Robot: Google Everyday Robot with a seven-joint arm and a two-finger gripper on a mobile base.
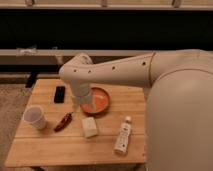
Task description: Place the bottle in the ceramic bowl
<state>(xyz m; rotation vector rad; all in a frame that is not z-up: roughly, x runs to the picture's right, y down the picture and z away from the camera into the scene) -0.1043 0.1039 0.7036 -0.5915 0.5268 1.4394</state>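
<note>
The wooden table [45, 149] carries the ceramic bowl [99, 100] near its back edge. Left of the bowl lies a flat black object [59, 93]. Front-left are a red item [63, 121] and a white cup [35, 117]. Just in front is a white block [89, 126], and front-right lies the bottle [123, 136]. The gripper [76, 106] hangs at the bowl's left rim, jaws apart.

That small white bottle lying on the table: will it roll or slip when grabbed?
Lying on its side on the table, the bottle may roll if nudged sideways. Slim and smooth-looking, it might slip. Small, so probably light. The tool hangs by the bowl, away from the bottle.
</note>
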